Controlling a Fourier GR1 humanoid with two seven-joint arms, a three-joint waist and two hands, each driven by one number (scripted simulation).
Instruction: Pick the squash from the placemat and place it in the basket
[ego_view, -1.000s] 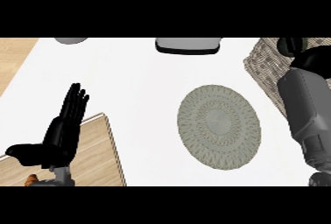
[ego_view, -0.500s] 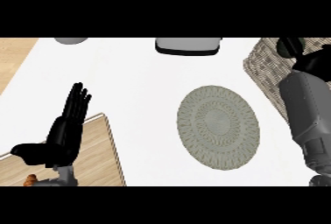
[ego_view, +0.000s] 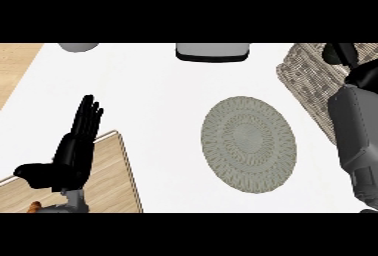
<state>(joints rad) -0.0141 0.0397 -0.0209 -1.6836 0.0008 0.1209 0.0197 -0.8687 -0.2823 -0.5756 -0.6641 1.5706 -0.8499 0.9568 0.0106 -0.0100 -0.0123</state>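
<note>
Two arms of mine come up from the lower edge, one on each side of the white counter (ego_view: 155, 90). My left hand (ego_view: 70, 155) shows at the lower left, palm flat and fingers straight and pointing up the view, thumb stuck out to the side; it grasps nothing and rests over the edge of a wooden board (ego_view: 111, 175) that lies at the counter's lower left corner. My right forearm (ego_view: 358, 135) runs up the right edge of the view, and my right hand (ego_view: 347, 57) is over the woven basket (ego_view: 306, 75) at the upper right. Only a dark part of that hand shows against the weave, so I cannot tell whether its fingers are curled or straight, nor whether they hold the squash.

The round grey placemat (ego_view: 249, 144) lies between my two arms, nearer the right one, with its patterned rings fully in sight and its right rim just beside my forearm. I can make out the squash only in part: it is the dark green round thing at my right hand's fingers, over the basket.

Along the far edge of the counter sits a grey tray-like thing with a dark rim (ego_view: 212, 51), cut off by the top of the view, and to its left a small grey round object (ego_view: 79, 47), also partly cut off. Beyond the counter's left side a strip of wood-toned floor (ego_view: 18, 65) shows.
</note>
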